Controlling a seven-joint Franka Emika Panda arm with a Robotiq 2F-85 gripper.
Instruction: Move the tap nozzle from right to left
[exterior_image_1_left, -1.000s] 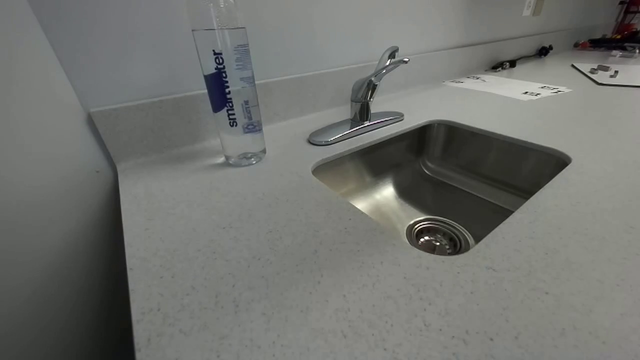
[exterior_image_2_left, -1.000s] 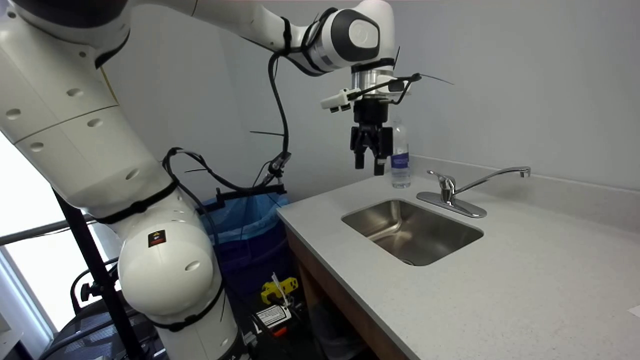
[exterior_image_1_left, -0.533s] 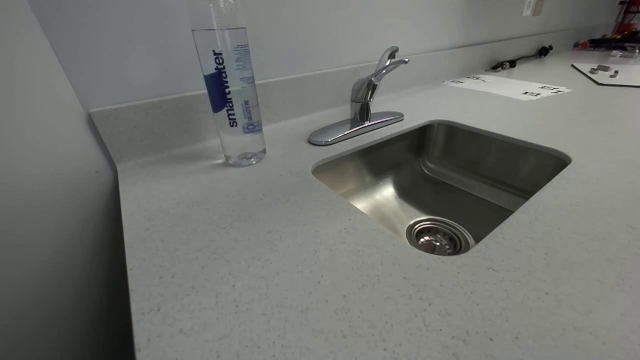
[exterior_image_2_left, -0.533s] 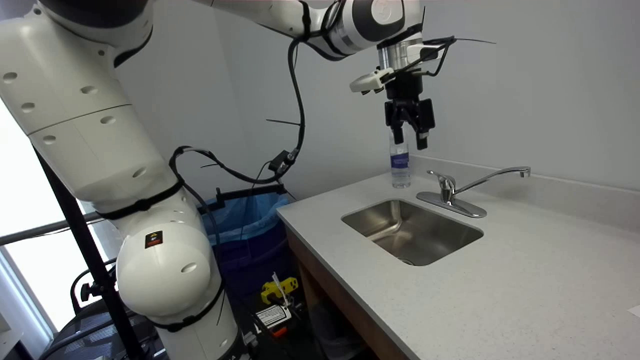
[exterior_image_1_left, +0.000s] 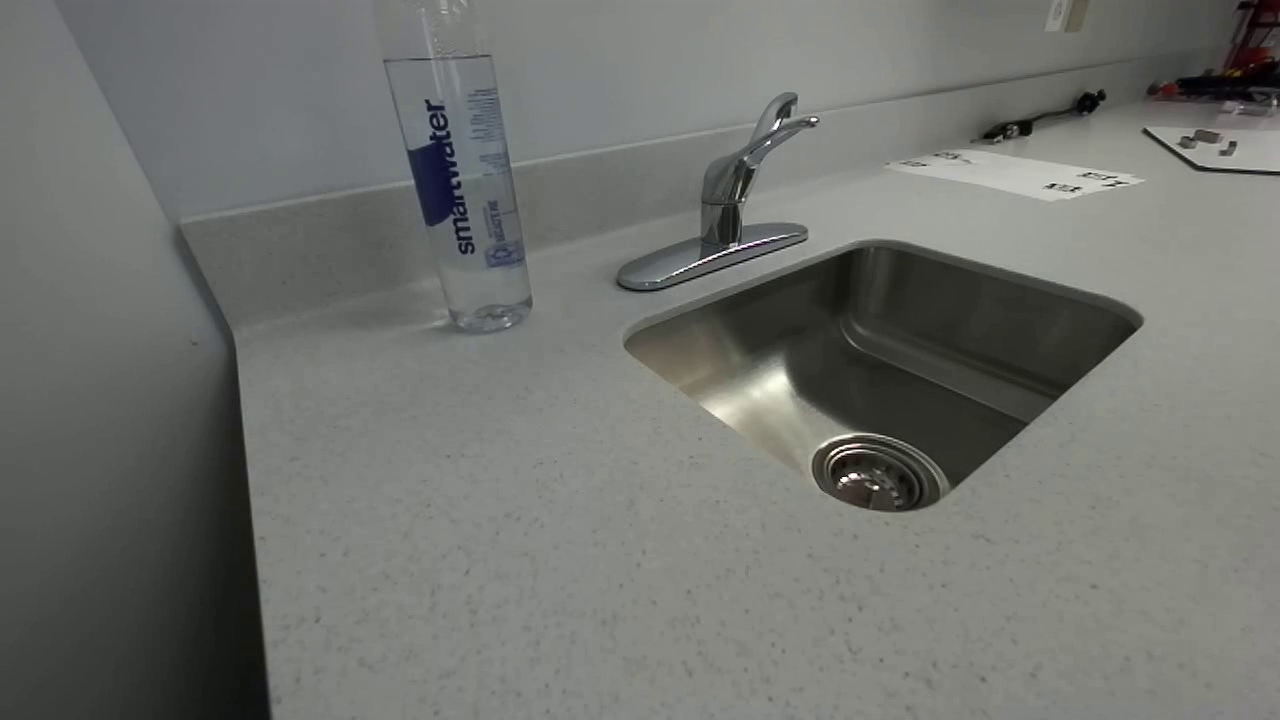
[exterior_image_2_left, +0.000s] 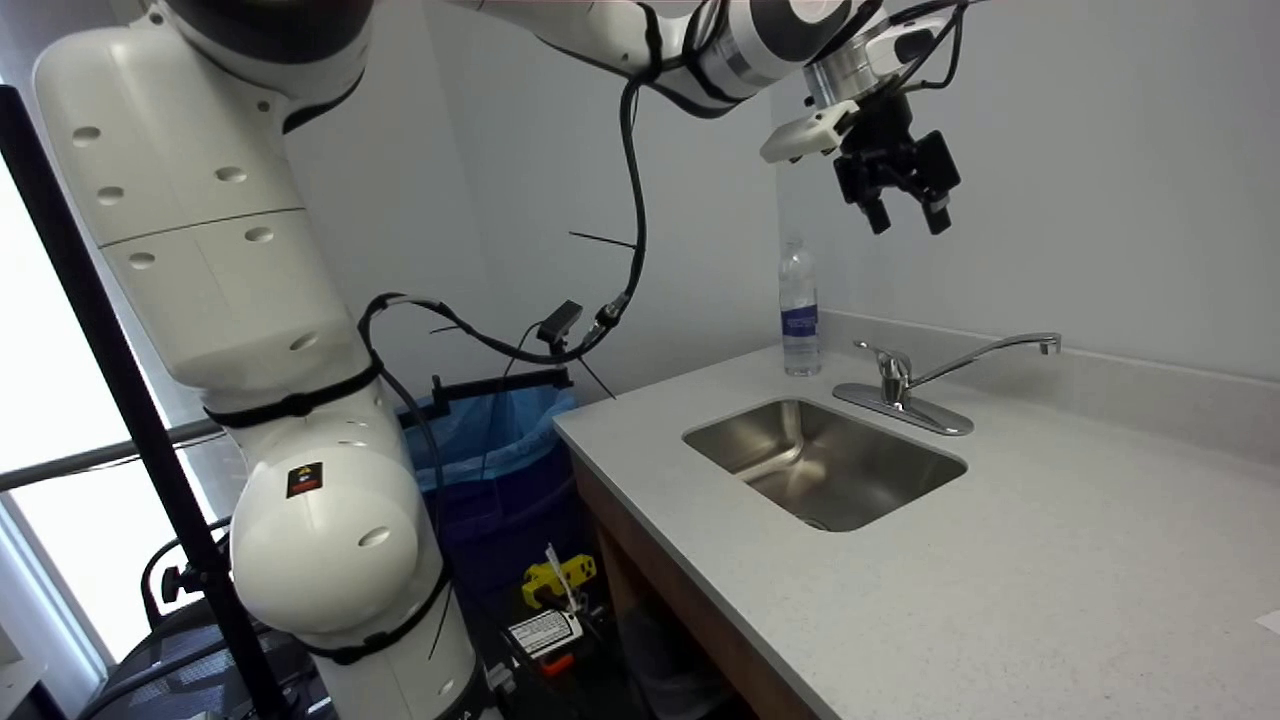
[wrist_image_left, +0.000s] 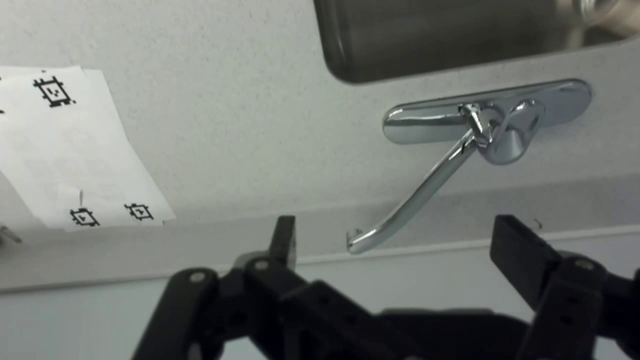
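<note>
The chrome tap spout (exterior_image_2_left: 985, 356) angles from the tap base (exterior_image_2_left: 903, 408) toward the back wall, its tip out to the right in this exterior view. In the wrist view the spout (wrist_image_left: 425, 187) slants down-left, its tip near the backsplash. In an exterior view the spout (exterior_image_1_left: 778, 108) is partly hidden behind the tap handle (exterior_image_1_left: 765, 145). My gripper (exterior_image_2_left: 908, 222) is open and empty, tilted, high above the tap and apart from it. In the wrist view the spout's tip appears between the open fingers (wrist_image_left: 394, 220), well below them.
A steel sink (exterior_image_2_left: 830, 470) is set into the counter in front of the tap. A water bottle (exterior_image_2_left: 800, 310) stands upright beside the tap, near the corner. Marker sheets (wrist_image_left: 75, 145) lie on the counter. The wall and backsplash (exterior_image_2_left: 1150, 390) run behind the tap.
In an exterior view my gripper has moved right and up, from in front of the bottle to above the tap, and has tilted. The tap and bottle have not moved.
</note>
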